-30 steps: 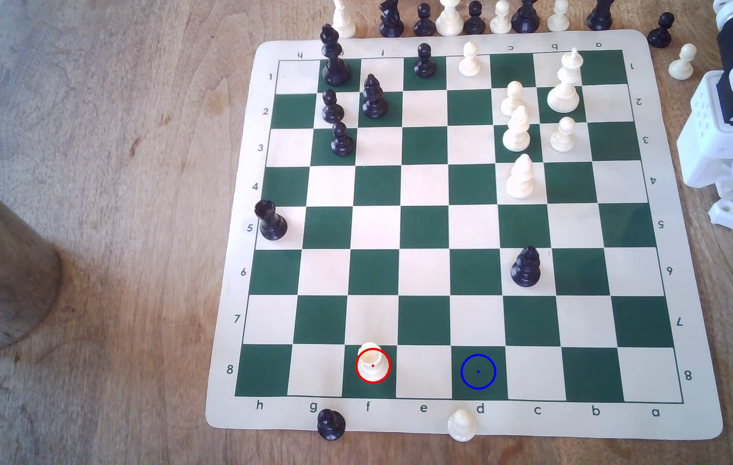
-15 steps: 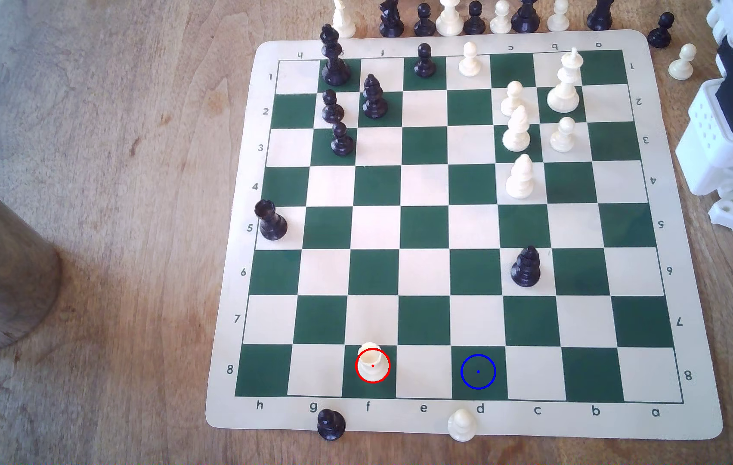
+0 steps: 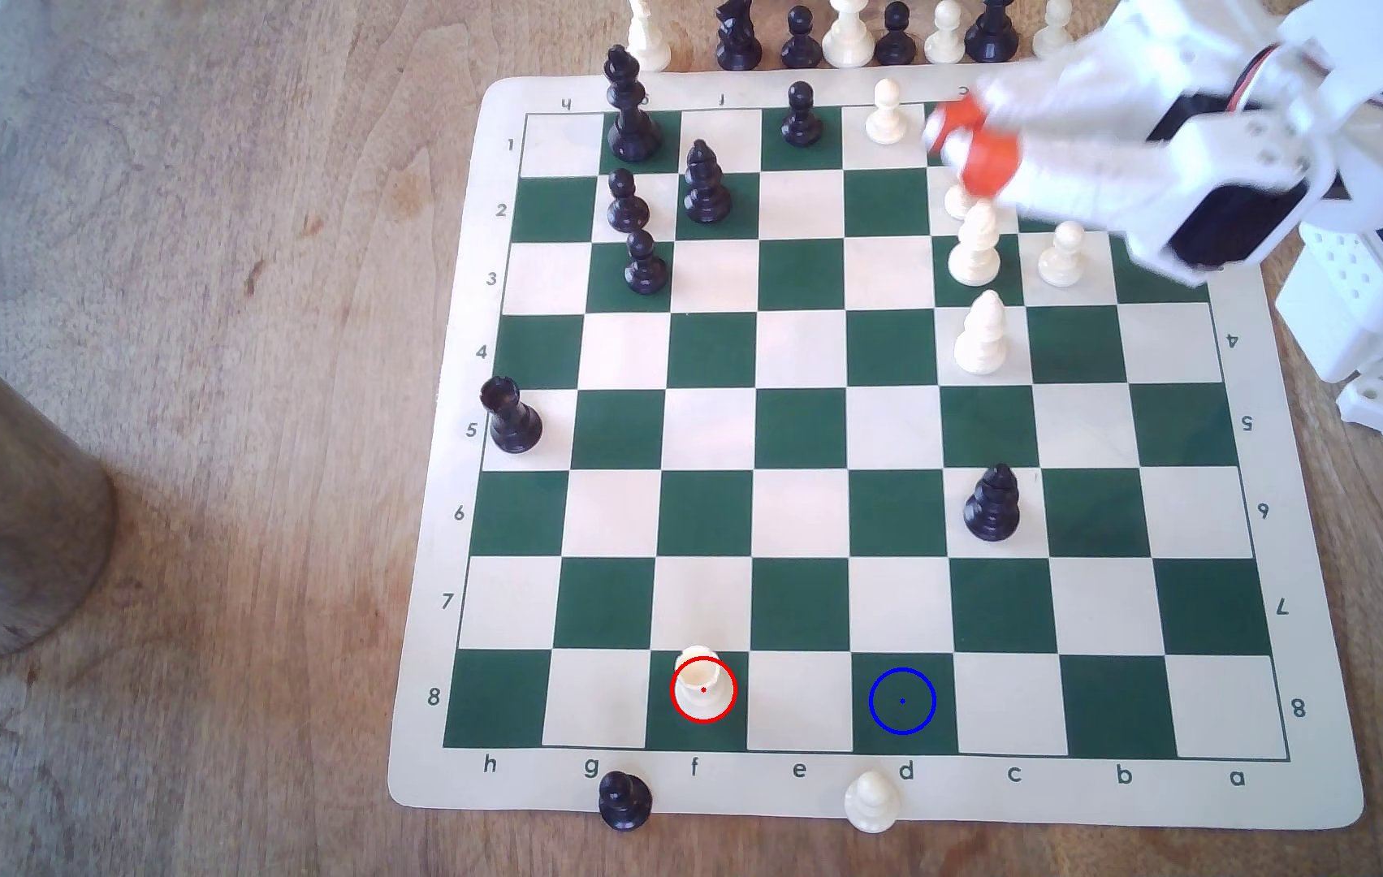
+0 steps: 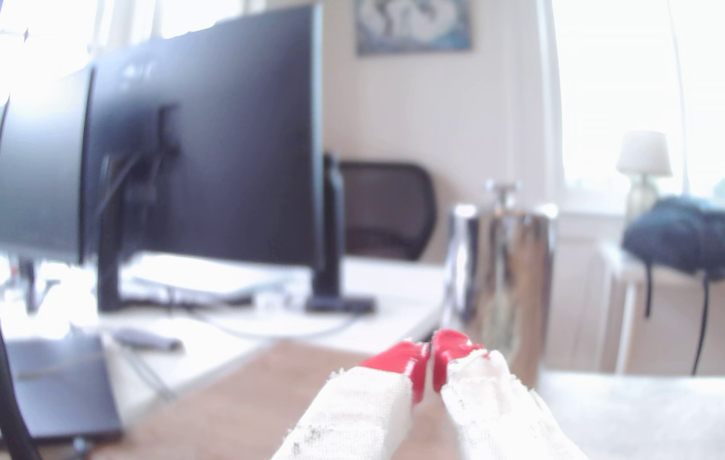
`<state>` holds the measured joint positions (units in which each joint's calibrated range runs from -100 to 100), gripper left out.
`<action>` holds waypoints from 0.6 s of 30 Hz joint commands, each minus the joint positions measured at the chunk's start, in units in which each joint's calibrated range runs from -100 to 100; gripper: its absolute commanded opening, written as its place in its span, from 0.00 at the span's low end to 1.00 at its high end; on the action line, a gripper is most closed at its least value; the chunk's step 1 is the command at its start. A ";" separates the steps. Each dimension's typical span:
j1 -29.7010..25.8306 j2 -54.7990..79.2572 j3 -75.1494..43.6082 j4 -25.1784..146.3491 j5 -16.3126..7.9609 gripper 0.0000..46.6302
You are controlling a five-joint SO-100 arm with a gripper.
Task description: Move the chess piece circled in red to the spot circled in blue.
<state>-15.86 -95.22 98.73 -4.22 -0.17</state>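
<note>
A: Cream plastic rook [image 3: 702, 685]; short cylindrical body, flat rim with a hollow round top, wider round base; it stands upright inside the red ring on a dark green square of the board's near row in the exterior view, file f.

B: Position relative to the gripper [image 3: 970, 143]?

A: Well apart; the gripper hangs above the far rows among the cream pieces, toward the exterior view's right; the rook lies toward the near edge and to the exterior view's left of it, almost the full depth of the board away; the coming travel is therefore a long diagonal reach.

B: Gripper condition?

A: Red-tipped fingers [image 4: 400, 356] on white bodies; in the wrist view the tips meet with only a hairline seam between them, and nothing is held; opening is judged necessary before descent.

B: Target location?

A: Blue-ringed spot [image 3: 902, 701]; dark green square, same near row, two files to the exterior view's right of the rook, with one bare cream square between; no piece stands on it.

B: Surfaces and hazards?

A: Flexible matte board mat [image 3: 1295, 793] on a wood-grain bench [image 3: 249, 337]; a cream pawn [image 3: 871, 799] sits on the mat border just beside the spot; judged a minor clearance risk at release.
</note>
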 commanded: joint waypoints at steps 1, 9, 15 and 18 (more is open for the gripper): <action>-1.55 -0.62 1.08 10.53 -0.05 0.00; -3.03 7.96 -10.52 22.81 1.51 0.02; -2.88 29.26 -28.93 27.81 -3.08 0.05; -4.21 38.86 -35.54 27.24 -6.74 0.06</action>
<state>-18.73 -67.24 76.50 23.35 -3.49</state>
